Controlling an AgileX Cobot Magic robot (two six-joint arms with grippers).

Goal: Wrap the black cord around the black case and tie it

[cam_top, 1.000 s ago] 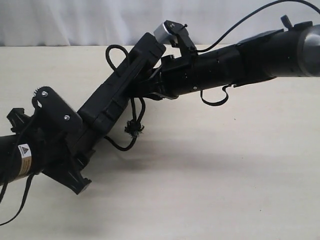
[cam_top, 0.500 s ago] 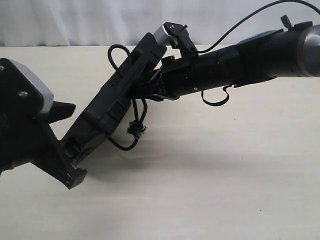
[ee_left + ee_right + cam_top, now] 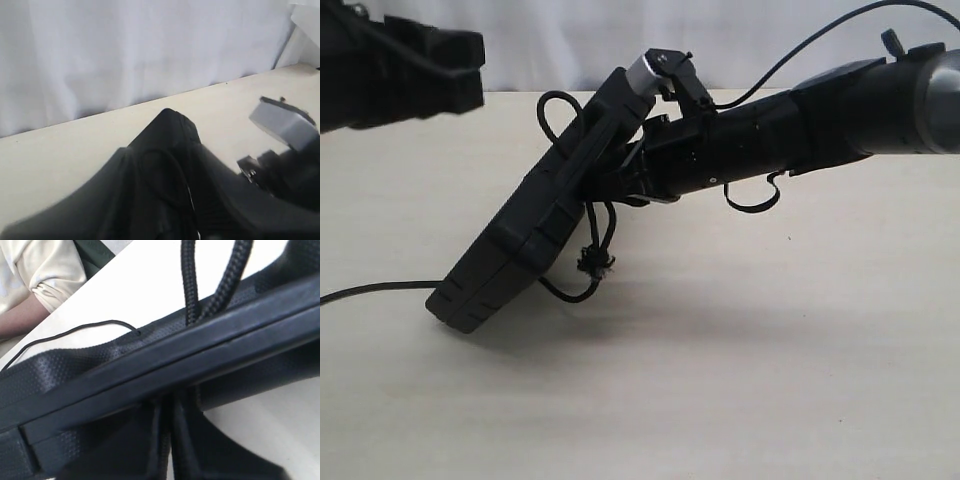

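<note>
Though aslant, black case (image 3: 510, 255), cord-looped.

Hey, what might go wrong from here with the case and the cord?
1. The black case stands tilted, only its lower corner on the table, and just the right pincer holds it up, seemingly by the black cord; it may swing or drop.
2. The cord's loops look slack, the knotted end dangling, so the wrap could slide off.
3. The left pincer hangs far from the case, giving no support.

Matt textured plastic black case (image 3: 150, 360), braided black cord (image 3: 227, 277), smooth pale table (image 3: 770, 380)
</note>
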